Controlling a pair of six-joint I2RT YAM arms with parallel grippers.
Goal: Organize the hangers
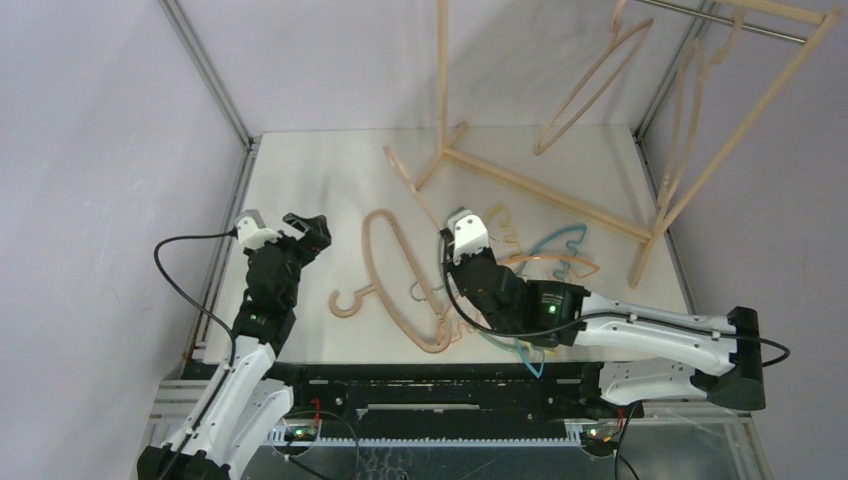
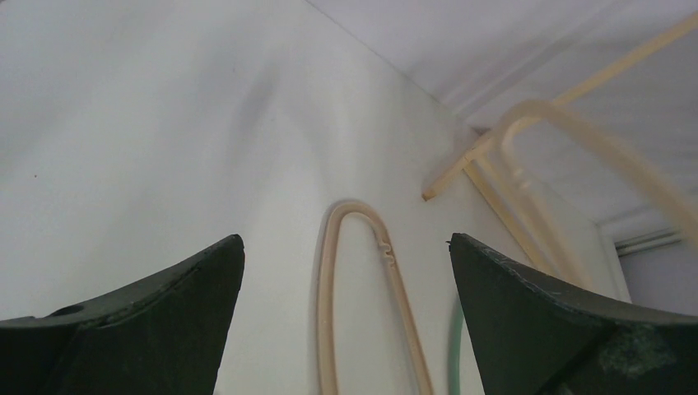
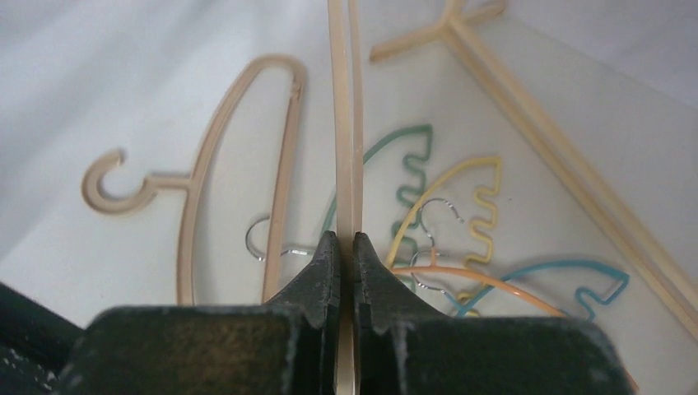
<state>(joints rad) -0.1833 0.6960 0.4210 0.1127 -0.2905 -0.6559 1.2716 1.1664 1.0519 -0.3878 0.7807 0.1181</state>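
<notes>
My right gripper is shut on a beige wooden hanger, seen edge-on and running straight up from the jaws. From above, this gripper sits mid-table with the held hanger reaching toward the rack's foot. Another beige hanger lies flat to its left, also visible in the right wrist view. Thin teal, yellow, orange and blue hangers lie tangled under the right arm. My left gripper stands open and holds nothing, with the flat hanger's end ahead of it.
The pale wooden rack stands at the back right. Two beige hangers hang from its metal rod. Metal posts and grey walls close in the table's sides.
</notes>
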